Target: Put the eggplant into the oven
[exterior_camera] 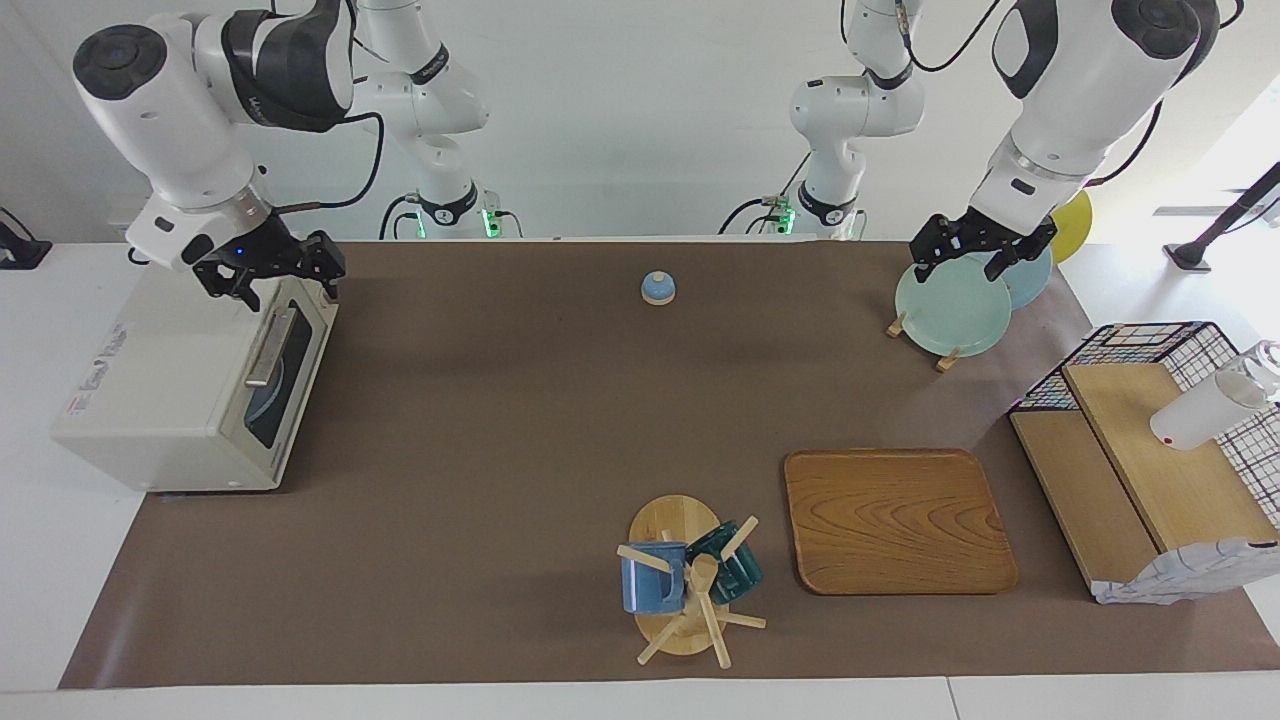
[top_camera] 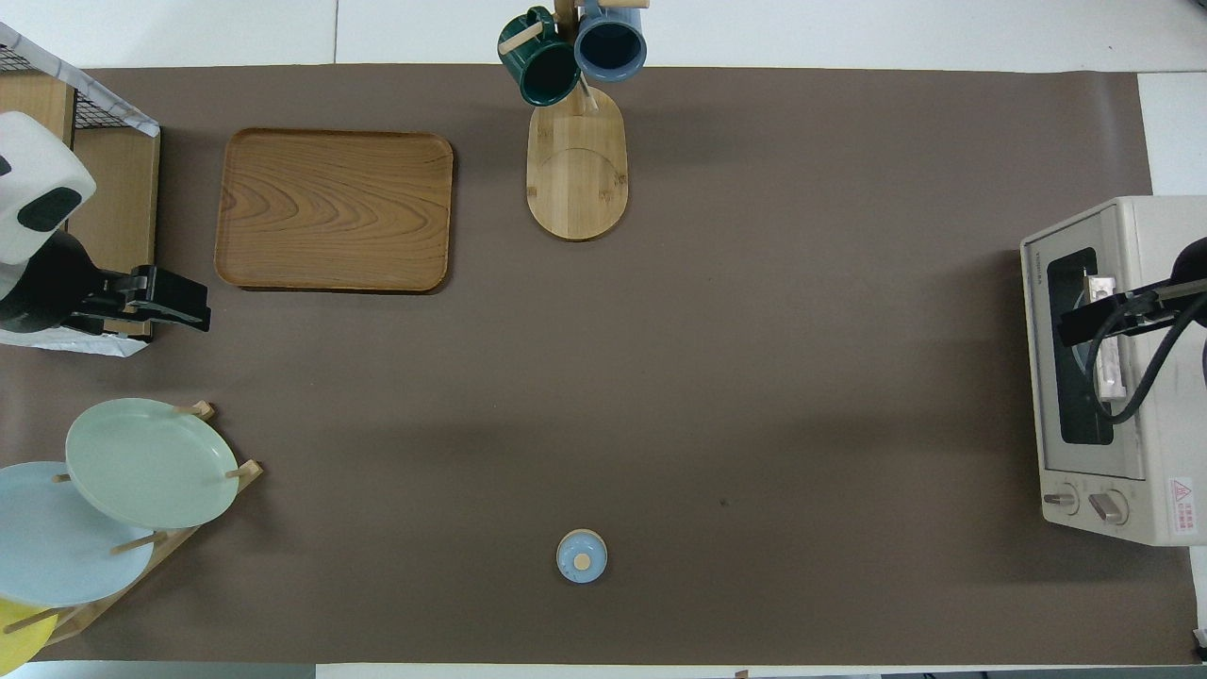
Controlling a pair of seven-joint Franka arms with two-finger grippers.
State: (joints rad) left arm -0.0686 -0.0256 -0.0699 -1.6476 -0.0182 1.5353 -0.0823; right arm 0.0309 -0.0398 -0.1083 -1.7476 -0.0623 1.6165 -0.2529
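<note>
The cream-white oven (exterior_camera: 170, 400) (top_camera: 1165, 453) stands at the right arm's end of the table, its dark glass door shut and the metal bar handle (exterior_camera: 270, 345) facing the table's middle. No eggplant shows in either view. My right gripper (exterior_camera: 288, 285) (top_camera: 1075, 316) hangs open over the top edge of the oven door, nothing between its fingers. At the other end of the table my left gripper (exterior_camera: 975, 255) (top_camera: 184, 306) is open and empty, up in the air beside the plate rack.
A plate rack with a green plate (exterior_camera: 950, 310) (top_camera: 146, 462) and a pale blue one stands at the left arm's end. A wooden tray (exterior_camera: 897, 520) (top_camera: 335, 209), a mug tree (exterior_camera: 690, 590) (top_camera: 577, 160), a small blue bell (exterior_camera: 657, 288) (top_camera: 581, 555) and a wire-and-wood shelf (exterior_camera: 1150, 450) also stand here.
</note>
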